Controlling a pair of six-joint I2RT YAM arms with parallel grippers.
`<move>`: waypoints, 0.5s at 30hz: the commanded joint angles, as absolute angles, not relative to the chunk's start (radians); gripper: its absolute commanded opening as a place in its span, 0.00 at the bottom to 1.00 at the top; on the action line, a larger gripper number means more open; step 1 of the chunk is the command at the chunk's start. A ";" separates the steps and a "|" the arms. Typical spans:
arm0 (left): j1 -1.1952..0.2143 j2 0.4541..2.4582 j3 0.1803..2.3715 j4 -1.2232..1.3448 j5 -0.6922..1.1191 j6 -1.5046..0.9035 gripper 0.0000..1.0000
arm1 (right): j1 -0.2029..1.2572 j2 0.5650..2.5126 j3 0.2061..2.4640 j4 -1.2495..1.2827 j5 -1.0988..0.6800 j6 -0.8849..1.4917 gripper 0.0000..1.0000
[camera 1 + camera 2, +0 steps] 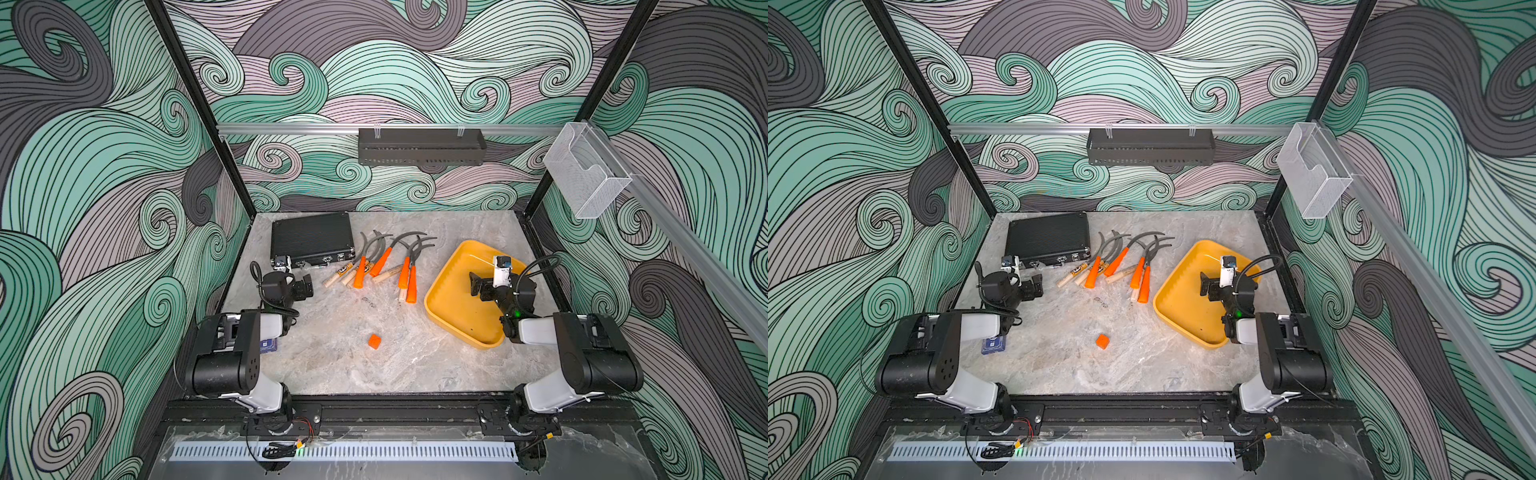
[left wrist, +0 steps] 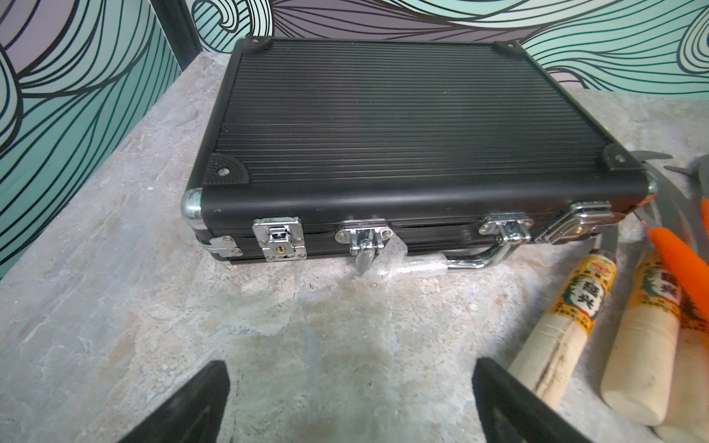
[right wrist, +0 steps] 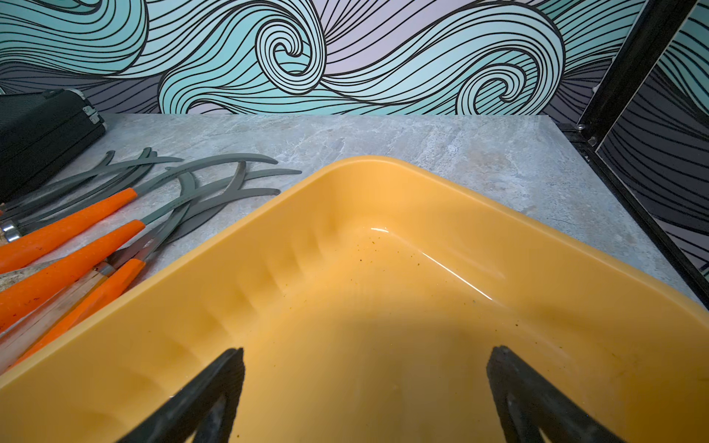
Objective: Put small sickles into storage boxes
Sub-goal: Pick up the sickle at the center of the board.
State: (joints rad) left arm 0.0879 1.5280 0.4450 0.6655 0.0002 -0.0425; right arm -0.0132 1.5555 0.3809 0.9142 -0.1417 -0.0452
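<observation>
A grey marbled table (image 1: 374, 365) is seen in both top views. On its right part a yellow tray (image 1: 453, 309) is set, turned with one corner toward the back wall. At the back left a black ribbed case (image 1: 311, 237) is laid flat and latched shut. Between case and tray the small sickles (image 1: 380, 262) are heaped on the table, outside the tray, blades crossed toward the back wall and handles toward the front; orange and pale labelled handles are mixed together. The left gripper (image 2: 351, 368) is held low over bare table in front of the case, just beside the pale handles, its jaws spread wide with nothing between them. The right gripper (image 3: 366, 353) is held over the tray's inside, jaws likewise spread and nothing gripped. A small orange cube (image 1: 374, 341) is left alone toward the front, well apart from the heap.
</observation>
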 commanded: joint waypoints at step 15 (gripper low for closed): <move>0.072 1.487 0.605 0.418 0.060 0.015 0.99 | -0.005 1.525 0.417 0.840 -0.053 -0.022 0.99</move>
State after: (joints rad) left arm 0.0822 1.5230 0.5060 0.5571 0.0307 -0.0174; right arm -0.0078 1.5539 0.3820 0.8997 -0.0994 -0.0429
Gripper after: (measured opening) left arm 0.986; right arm 0.994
